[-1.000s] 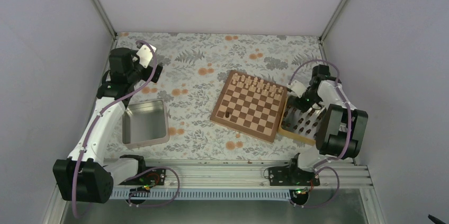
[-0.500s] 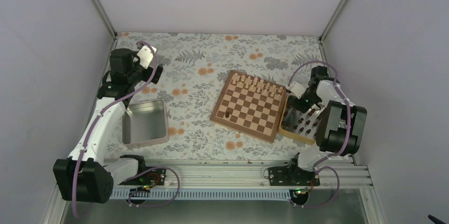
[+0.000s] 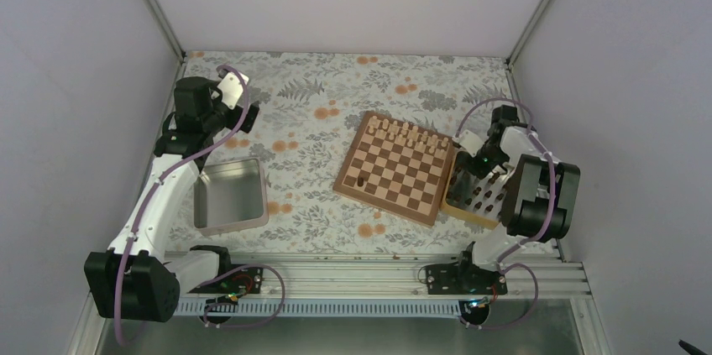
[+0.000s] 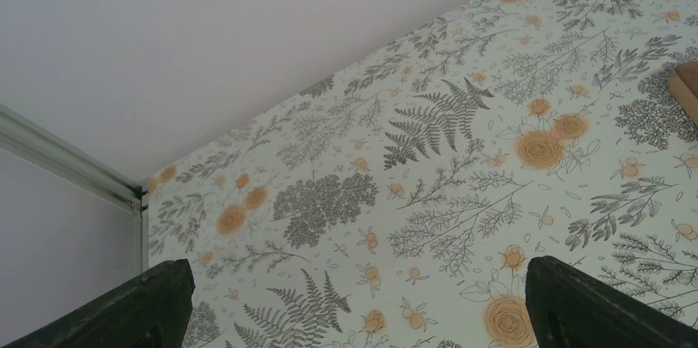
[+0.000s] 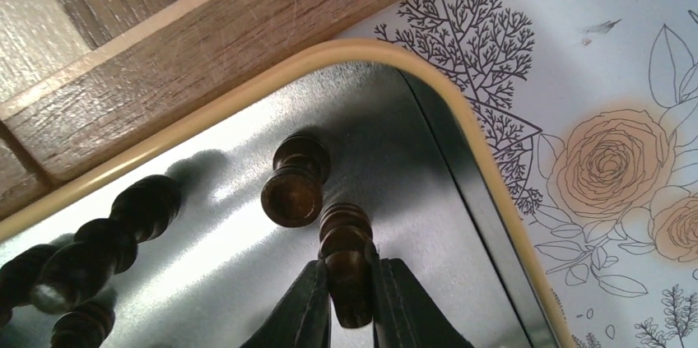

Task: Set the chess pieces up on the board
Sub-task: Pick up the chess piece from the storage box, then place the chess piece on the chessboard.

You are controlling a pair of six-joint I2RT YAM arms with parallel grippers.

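Observation:
The board (image 3: 399, 166) lies right of the table's middle, with one dark chess piece (image 3: 361, 180) on its near left part and pale pieces (image 3: 407, 131) along its far edge. More dark chess pieces (image 3: 483, 194) lie in a cream-rimmed tray (image 3: 467, 213) against the board's right side. My right gripper (image 3: 475, 169) reaches down into the tray's far end. In the right wrist view this gripper (image 5: 349, 282) is shut on a lying dark piece (image 5: 346, 241), beside another dark piece (image 5: 294, 183). My left gripper (image 4: 362, 307) is open and holds nothing, raised over the floral cloth at the far left (image 3: 239, 107).
An open grey metal tin (image 3: 228, 194) sits near the left arm. In the right wrist view, several dark pieces (image 5: 99, 241) crowd the tray's left part, and the tray rim (image 5: 461, 109) runs close to the board's border (image 5: 206, 44). Enclosure walls stand on three sides.
The right gripper's fingers have come together on a dark piece in the tray, and the right arm has shifted slightly. The left arm has not moved.

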